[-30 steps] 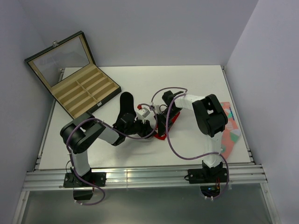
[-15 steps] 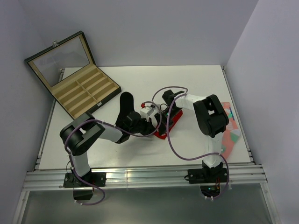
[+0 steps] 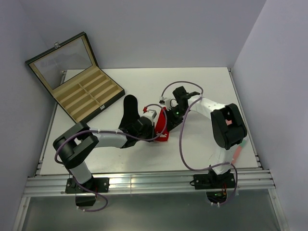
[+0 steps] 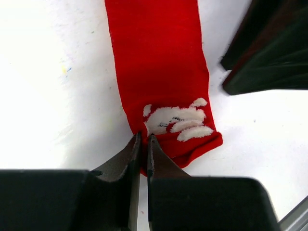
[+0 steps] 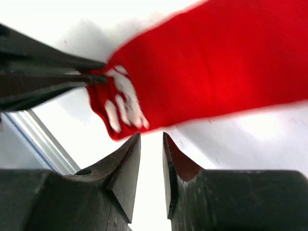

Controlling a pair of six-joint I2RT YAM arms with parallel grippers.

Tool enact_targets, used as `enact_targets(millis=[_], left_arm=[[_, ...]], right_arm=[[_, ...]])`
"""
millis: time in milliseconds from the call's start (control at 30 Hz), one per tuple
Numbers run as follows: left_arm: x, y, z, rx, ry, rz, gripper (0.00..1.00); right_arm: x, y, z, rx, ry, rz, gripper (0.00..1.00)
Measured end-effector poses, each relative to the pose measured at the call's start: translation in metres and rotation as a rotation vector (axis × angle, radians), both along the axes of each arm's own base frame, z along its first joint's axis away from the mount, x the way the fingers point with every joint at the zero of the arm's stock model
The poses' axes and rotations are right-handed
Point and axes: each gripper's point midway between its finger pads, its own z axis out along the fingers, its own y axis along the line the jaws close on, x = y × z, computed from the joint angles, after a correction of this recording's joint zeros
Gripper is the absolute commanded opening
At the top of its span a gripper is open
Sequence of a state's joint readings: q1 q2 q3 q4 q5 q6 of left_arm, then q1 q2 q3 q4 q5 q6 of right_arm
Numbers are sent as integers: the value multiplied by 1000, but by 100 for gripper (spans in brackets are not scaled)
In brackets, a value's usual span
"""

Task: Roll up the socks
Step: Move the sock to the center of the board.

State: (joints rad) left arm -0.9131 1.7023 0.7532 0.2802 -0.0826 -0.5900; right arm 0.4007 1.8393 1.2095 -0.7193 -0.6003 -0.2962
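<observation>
The red sock [image 3: 162, 136] lies in the middle of the table, stretched flat in the left wrist view [image 4: 159, 62]. Its white pattern [image 4: 175, 120] is at the near end. My left gripper [image 3: 156, 131] is shut on the edge of that patterned end [image 4: 144, 137]. My right gripper [image 3: 170, 117] hangs just over the sock, jaws slightly apart and empty [image 5: 151, 139]. It looks at the patterned end [image 5: 122, 103] and the left fingers [image 5: 48, 72]. The black sock [image 3: 129, 109] lies left of the red one, partly under the left arm; its cuff stripes are hidden.
An open black case [image 3: 77, 82] with wooden compartments stands at the far left. A salmon-pink sock [image 3: 238, 153] with green patches lies at the right edge, mostly behind the right arm. The right gripper's dark body [image 4: 269, 48] shows close beside the red sock.
My left gripper has shut on the red sock's patterned end. My right gripper has drawn back off the sock, its arm swinging right.
</observation>
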Motion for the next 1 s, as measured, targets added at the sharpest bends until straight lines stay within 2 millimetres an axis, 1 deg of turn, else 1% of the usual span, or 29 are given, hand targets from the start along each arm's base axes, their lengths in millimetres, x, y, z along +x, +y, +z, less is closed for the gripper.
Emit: enact_targets(millis=[167, 267, 433, 533, 633, 733, 767, 867, 967, 1000], left_arm=[[-2, 5, 2, 59, 43, 47, 0], [-3, 5, 6, 88, 65, 64, 0], [0, -1, 19, 128, 99, 73, 0], [2, -6, 20, 153, 128, 74, 0], [0, -6, 11, 190, 164, 70, 0], [-5, -4, -4, 236, 212, 66, 0], [-5, -5, -4, 236, 220, 66, 0], [-5, -5, -4, 234, 243, 73, 0], [-6, -7, -4, 232, 256, 68, 0], [-6, -8, -5, 232, 261, 66, 0]], right_arm=[[3, -14, 12, 5, -74, -18, 32], [2, -19, 23, 20, -141, -13, 32], [-3, -20, 45, 71, -270, 37, 32], [-3, -17, 52, 99, -316, 76, 32], [-5, -16, 48, 105, -330, 95, 32], [-15, -14, 33, 86, -319, 121, 32], [-21, -12, 28, 80, -314, 136, 32], [-30, -4, 25, 79, -313, 174, 32], [-30, 1, 25, 70, -329, 186, 32], [-29, 2, 25, 67, -333, 184, 34]])
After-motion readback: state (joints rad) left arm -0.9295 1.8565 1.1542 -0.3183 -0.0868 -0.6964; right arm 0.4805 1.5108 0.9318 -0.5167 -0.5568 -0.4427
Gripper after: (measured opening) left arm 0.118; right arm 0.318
